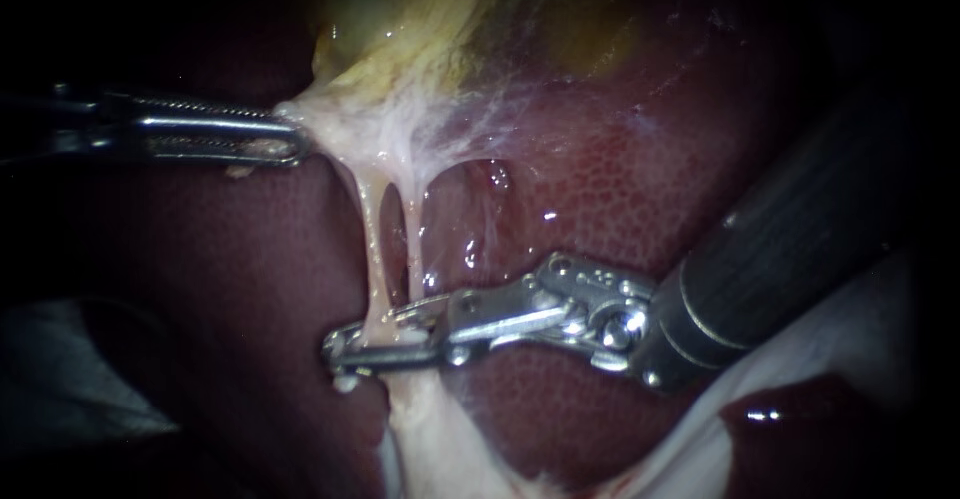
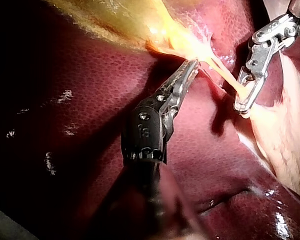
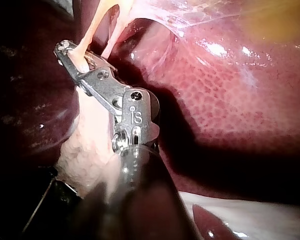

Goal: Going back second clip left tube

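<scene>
Endoscope view. Shows the left instrument (image 1: 290, 141) coming in from the left, its tool a pair of ridged jaws clamped flat on the pale tissue at the narrow end of the yellow-green gallbladder (image 1: 400, 29). Shows that tissue drawn taut toward the left over the dark red liver (image 1: 600, 179). Below it hang two thin pale strands side by side, the left tube (image 1: 372, 249) and the right tube (image 1: 415, 249), with a slit between them. Brings the right instrument (image 1: 340, 347) in from the right on a dark shaft; has its tool's jaws apart, with the low end of the left tube lying in the gap, just above a wider mass of pale tissue (image 1: 430, 439).

Left wrist view. Looks along the left instrument (image 2: 192, 64), jaws pressed together on the tissue where the gallbladder (image 2: 115, 20) narrows. Ahead and to one side stands the right instrument (image 2: 241, 106), its jaws framing the left tube (image 2: 229, 75). Underneath lies the liver (image 2: 90, 125).

Right wrist view. Looks along the right instrument (image 3: 72, 52), jaws parted, left tube (image 3: 90, 32) running down between them. Just beside it hangs the right tube (image 3: 115, 37), outside the jaws. Beyond lies the liver (image 3: 230, 90).
</scene>
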Robot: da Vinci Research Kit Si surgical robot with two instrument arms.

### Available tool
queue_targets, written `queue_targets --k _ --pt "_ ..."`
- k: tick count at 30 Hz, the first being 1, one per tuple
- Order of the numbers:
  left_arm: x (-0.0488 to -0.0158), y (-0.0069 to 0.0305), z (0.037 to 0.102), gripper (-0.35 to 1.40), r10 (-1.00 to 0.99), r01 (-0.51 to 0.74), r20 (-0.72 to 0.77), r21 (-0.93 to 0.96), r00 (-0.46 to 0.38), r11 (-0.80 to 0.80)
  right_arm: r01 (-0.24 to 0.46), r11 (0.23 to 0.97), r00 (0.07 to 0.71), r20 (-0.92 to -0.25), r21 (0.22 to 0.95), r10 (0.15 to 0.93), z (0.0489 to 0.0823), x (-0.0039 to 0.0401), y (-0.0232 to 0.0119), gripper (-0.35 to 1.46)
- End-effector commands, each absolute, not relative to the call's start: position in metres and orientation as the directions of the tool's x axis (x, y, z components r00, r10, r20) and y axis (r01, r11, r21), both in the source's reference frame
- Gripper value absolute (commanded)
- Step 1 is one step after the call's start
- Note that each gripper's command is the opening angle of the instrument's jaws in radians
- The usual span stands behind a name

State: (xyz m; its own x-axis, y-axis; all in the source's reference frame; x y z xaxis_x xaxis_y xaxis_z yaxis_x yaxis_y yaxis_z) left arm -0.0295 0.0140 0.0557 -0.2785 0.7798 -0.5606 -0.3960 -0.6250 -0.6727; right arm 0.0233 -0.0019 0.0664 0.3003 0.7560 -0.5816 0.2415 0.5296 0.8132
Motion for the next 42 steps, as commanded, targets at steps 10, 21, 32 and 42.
queue_targets --k 10,21,32,42 --pt "-0.0295 0.014 0.0557 -0.35 0.78 -0.396 -0.561 -0.673 -0.278 -0.625 0.092 0.718 0.258 -0.713 0.69 0.652 0.0669 0.0235 -0.0008 0.46" --pt "-0.0293 0.0141 0.0561 -0.35 0.779 -0.395 -0.561 -0.672 -0.279 -0.626 0.018 0.829 0.329 -0.786 0.559 0.523 0.0646 0.0186 0.0008 0.5" --pt "-0.0293 0.0141 0.0561 -0.35 0.779 -0.395 -0.561 -0.672 -0.279 -0.626 0.059 0.863 0.354 -0.819 0.501 0.451 0.0586 0.0092 0.0028 0.5" --pt "-0.0296 0.0141 0.0569 -0.35 0.778 -0.397 -0.563 -0.67 -0.279 -0.627 0.032 0.893 0.389 -0.828 0.449 0.403 0.0561 0.0044 0.0044 0.5"
